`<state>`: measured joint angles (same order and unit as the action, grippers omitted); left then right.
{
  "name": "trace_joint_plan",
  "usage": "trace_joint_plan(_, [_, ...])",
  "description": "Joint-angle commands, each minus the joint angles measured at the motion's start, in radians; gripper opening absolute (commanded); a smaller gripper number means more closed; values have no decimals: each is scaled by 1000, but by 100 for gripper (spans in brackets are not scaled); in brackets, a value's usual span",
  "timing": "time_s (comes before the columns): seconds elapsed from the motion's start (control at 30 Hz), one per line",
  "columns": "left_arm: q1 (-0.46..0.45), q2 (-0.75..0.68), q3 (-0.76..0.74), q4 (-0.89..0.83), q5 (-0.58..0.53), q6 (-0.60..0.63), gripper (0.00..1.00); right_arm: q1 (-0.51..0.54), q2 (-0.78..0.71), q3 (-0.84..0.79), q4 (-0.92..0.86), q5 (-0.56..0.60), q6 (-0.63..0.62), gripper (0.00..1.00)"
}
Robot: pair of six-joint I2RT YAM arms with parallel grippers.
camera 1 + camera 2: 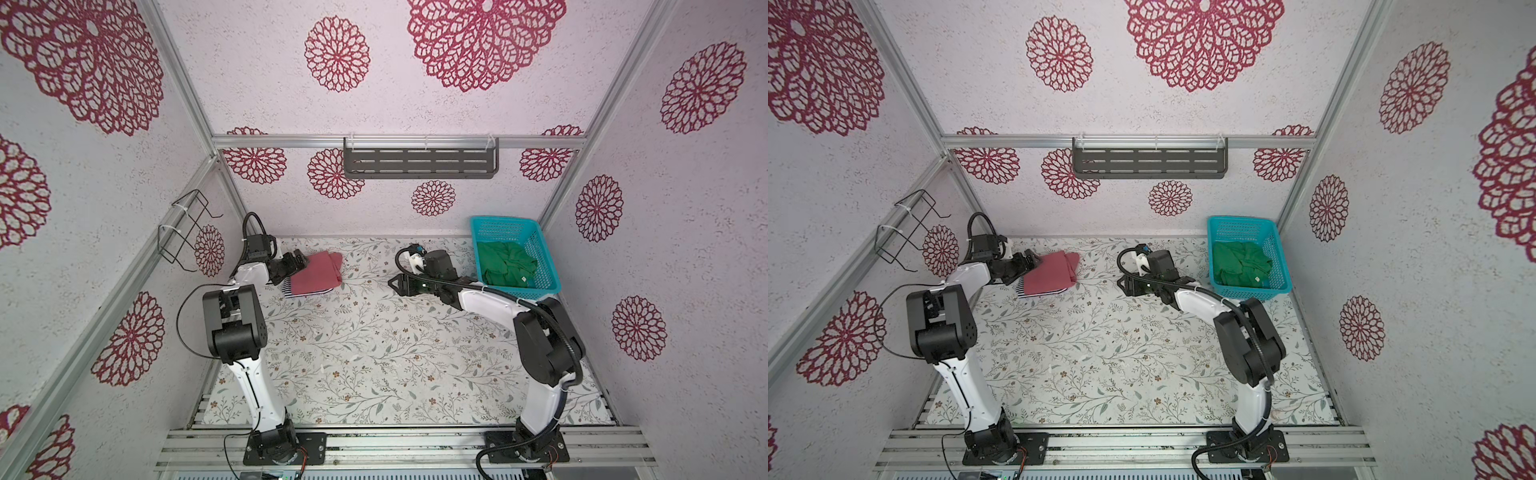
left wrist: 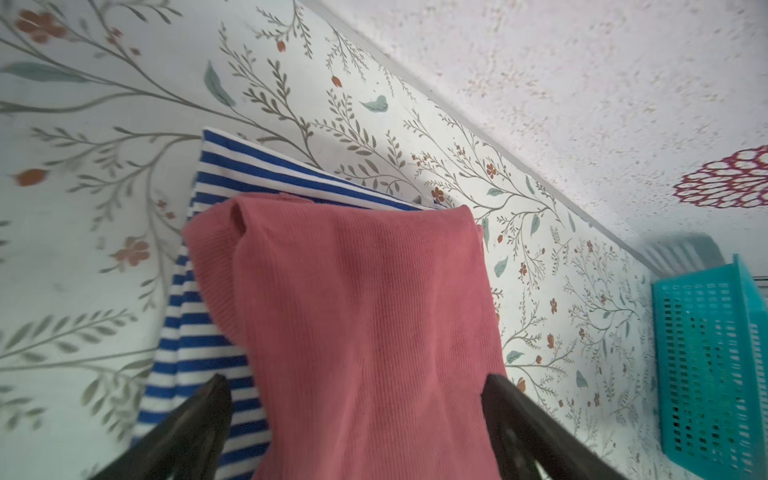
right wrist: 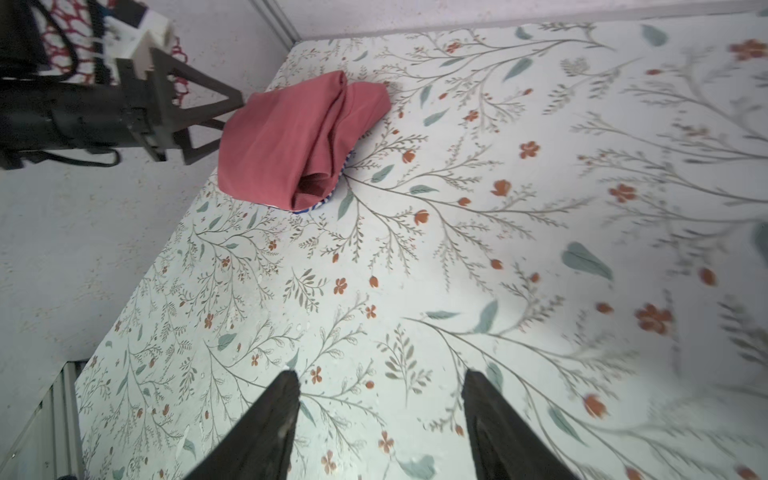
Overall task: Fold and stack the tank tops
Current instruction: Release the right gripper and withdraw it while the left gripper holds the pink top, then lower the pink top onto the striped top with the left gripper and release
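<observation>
Tabletop (image 1: 374, 353): pink top (image 1: 318, 272) slanted atop striped top (image 2: 249, 174)

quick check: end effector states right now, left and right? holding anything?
Left end effector: open, jaws either side of the red-pink top, not clamped on it.
Right end effector: open, empty, over the table.

We list three tank tops. Red-pink top (image 1: 316, 274): folded flat on the folded navy-and-white striped top (image 2: 216, 174) — its near edge lies between the left gripper (image 1: 302, 261) fingers. Green top (image 1: 505, 266): crumpled — in the teal basket.
</observation>
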<state>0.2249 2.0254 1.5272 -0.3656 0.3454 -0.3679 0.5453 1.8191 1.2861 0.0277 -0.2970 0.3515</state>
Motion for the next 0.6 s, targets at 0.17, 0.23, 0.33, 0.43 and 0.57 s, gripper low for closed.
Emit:
trace_joint_plan(0.17, [-50, -162, 132, -210, -280, 59, 96, -98, -222, -57, -306, 170, 18, 66])
trace_joint_plan(0.23, [-96, -136, 141, -217, -270, 46, 87, -116, -243, -72, -321, 171, 25, 66])
trace_joint_plan(0.33, [-168, -33, 188, -221, -265, 28, 74, -121, -270, -94, -330, 164, 28, 66])
trace_joint_plan(0.43, [-237, 86, 296, -262, -297, 38, 66, -123, -296, -121, -336, 159, 19, 66])
trace_joint_plan(0.57, [-308, 213, 427, -309, -368, 44, 64, -123, -344, -185, -320, 174, 25, 66])
